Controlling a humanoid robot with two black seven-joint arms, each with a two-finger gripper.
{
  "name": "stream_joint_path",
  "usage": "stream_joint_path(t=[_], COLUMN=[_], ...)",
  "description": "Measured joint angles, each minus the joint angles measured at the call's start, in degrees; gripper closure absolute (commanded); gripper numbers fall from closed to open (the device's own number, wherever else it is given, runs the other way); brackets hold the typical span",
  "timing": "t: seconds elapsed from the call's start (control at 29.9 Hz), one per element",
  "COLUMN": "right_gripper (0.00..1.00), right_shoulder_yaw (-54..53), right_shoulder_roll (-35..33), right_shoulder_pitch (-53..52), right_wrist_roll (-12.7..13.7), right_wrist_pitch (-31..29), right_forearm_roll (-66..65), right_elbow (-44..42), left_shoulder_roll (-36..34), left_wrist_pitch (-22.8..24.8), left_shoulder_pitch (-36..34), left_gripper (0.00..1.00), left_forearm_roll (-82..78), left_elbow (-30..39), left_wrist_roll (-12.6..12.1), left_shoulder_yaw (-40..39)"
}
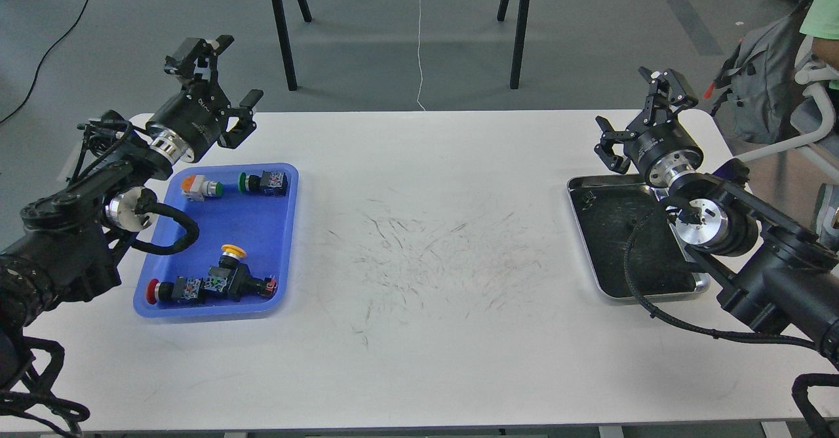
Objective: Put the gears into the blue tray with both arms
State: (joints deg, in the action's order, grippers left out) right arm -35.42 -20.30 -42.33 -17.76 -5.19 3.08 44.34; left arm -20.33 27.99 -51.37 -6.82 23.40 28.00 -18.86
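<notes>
The blue tray [288,228] lies at the table's left and holds several coloured-cap push-button switches. I see no gear in it. One tiny black gear [590,197] rests in the far left corner of the steel tray [577,215] at the right. My left gripper [234,71] hangs open and empty above the table just behind the blue tray's far edge. My right gripper [634,107] is open and empty, raised over the steel tray's far edge, just behind and to the right of the gear. My right arm covers part of the steel tray's dark bottom.
The switches include an orange-capped switch [196,187], a green-capped switch [262,182], a yellow-capped switch [233,258] and a red-capped switch [172,290]. The white table [426,241] is scuffed in the middle. Stand legs [282,31] rise behind the table; a person sits at the far right.
</notes>
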Motion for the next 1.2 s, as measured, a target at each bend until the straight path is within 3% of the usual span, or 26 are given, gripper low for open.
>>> stream_joint_path(t=[1.2], right_gripper=[0.01], right_shoulder_yaw=[0.00], right_shoulder_roll=[0.00], right_shoulder_pitch=[0.05], right_wrist_roll=[0.07], right_wrist_pitch=[0.44], right_forearm_roll=[0.00], right_elbow=[0.14], left_shoulder_roll=[0.01], left_wrist_pitch=[0.00], left_shoulder_pitch=[-0.12], left_gripper=[0.00], left_forearm_roll=[0.57], left_elbow=[-0.23], left_wrist_roll=[0.00], left_shoulder_yaw=[-0.41])
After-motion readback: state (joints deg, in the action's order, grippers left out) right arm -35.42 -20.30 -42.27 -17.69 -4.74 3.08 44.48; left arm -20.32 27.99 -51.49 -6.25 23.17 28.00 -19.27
